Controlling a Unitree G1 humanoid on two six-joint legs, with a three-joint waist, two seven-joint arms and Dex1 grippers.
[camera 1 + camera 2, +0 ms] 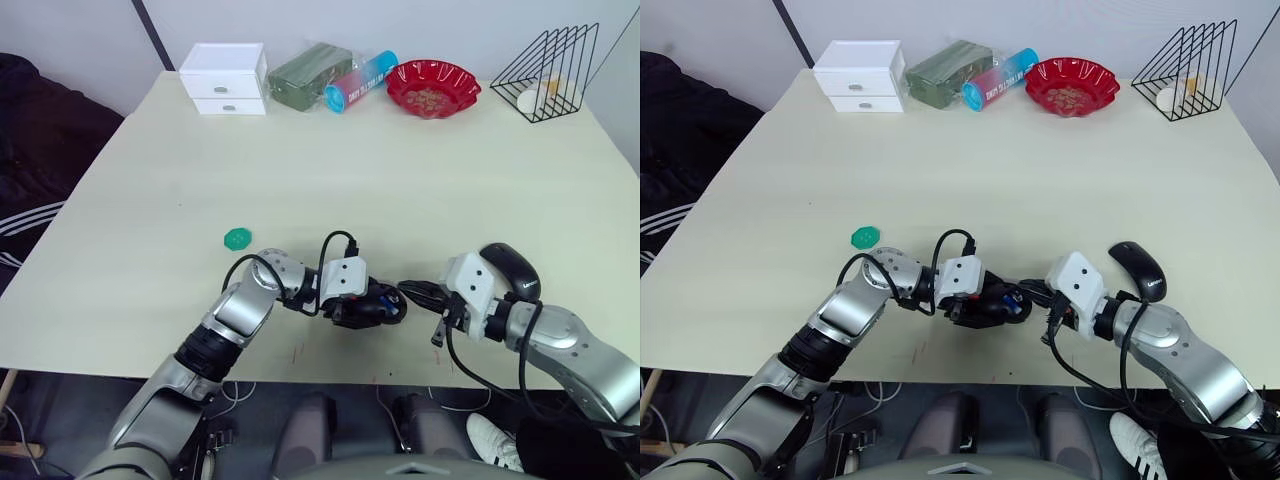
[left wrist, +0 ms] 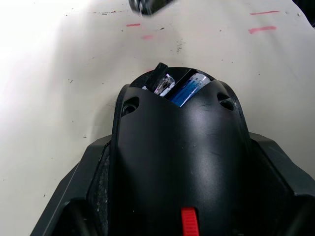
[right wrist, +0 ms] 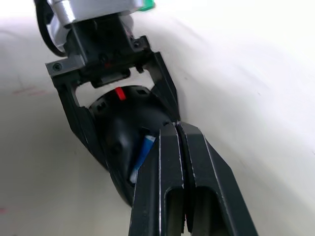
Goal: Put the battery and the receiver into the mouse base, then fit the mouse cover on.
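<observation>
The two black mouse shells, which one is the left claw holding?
The mouse base, the shell with inner compartments and the blue battery showing inside. The left claw grips its sides. The smooth mouse cover lies free on the table beside the right arm.

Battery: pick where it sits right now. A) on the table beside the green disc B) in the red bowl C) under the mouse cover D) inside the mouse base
D: the blue battery lies in a compartment of the mouse base, which the left pincer grips at its sides.
</observation>
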